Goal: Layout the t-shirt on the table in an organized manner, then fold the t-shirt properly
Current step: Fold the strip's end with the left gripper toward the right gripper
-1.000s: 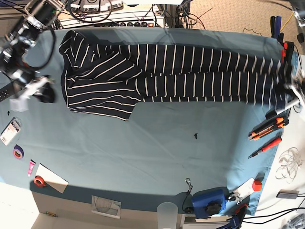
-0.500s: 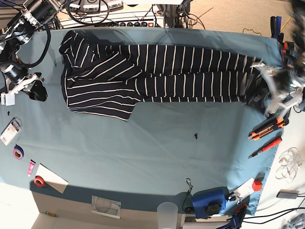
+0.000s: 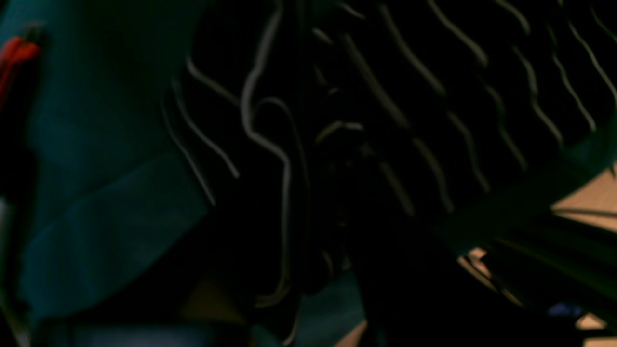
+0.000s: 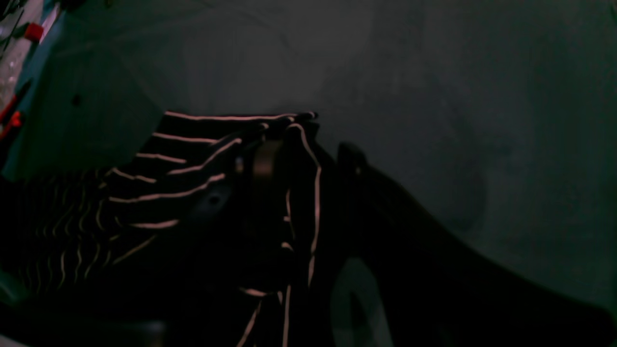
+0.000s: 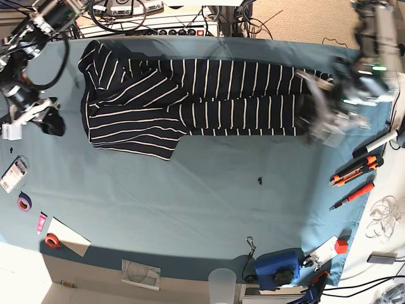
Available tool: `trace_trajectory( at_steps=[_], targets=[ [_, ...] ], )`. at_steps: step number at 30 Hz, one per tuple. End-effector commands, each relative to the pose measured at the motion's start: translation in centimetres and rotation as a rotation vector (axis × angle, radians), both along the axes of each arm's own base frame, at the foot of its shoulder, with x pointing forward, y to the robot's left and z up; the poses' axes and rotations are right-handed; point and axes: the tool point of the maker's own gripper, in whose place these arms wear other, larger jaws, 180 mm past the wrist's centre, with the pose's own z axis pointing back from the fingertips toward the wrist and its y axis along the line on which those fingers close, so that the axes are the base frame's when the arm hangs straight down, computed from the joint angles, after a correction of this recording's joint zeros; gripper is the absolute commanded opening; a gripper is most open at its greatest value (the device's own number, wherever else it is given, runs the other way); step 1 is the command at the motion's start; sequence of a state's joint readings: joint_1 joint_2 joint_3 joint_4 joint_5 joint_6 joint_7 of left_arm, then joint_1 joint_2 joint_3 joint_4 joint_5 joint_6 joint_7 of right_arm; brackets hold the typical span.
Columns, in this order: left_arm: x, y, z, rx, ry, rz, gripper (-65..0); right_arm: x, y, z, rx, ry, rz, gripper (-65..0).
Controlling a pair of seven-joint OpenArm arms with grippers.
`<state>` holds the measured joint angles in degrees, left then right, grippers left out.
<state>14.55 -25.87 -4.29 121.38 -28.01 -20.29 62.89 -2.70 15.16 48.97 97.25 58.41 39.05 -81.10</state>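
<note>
t-shirt (image 5: 190,101) lies folded on teal table (image 5: 209,190).

Beyond the far edge, tan carpet floor (image 5: 297,19) was visible, with tangled cables (image 5: 247,22) and a power strip (image 5: 171,30).
</note>
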Motion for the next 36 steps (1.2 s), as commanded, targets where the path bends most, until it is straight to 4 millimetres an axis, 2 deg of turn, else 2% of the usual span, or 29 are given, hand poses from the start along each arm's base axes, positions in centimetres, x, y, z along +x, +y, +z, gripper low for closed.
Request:
trace_trajectory(
  at_steps=[1,4,15,22,27,35,36],
  targets=[
    [0.7,-0.5,0.8,0.005,-0.044,-0.006,-65.0,0.7,-0.3,1.6,-0.021,-0.057,0.006,-45.9],
    [1.1,-2.6,0.4,0.028,-0.066,-0.018,-65.0,0.7,0.0,1.5,-0.02,-0.054,0.014,-45.9],
    [2.2,-10.6,2.1,-0.074,-0.158,-0.098,-65.0,1.3,1.7,0.6,-0.028,-0.02,0.077,-45.9],
    [2.1,-14.9,0.8,-0.138,-0.098,-0.14,-65.0,1.5,2.5,0.2,-0.031,-0.005,0.106,-45.9],
    [2.3,-16.5,0.3,-0.16,-0.062,-0.142,-65.0,1.5,2.4,0.1,-0.039,0.003,0.103,-45.9],
    [1.8,-17.1,0.4,-0.194,-0.045,-0.157,-65.0,1.5,2.4,0.1,-0.042,0.005,0.102,-45.9],
    [1.7,-17.3,0.5,-0.209,-0.039,-0.161,-60.9,1.4,2.3,0.0,-0.046,0.009,0.1,-45.9]
  ],
)
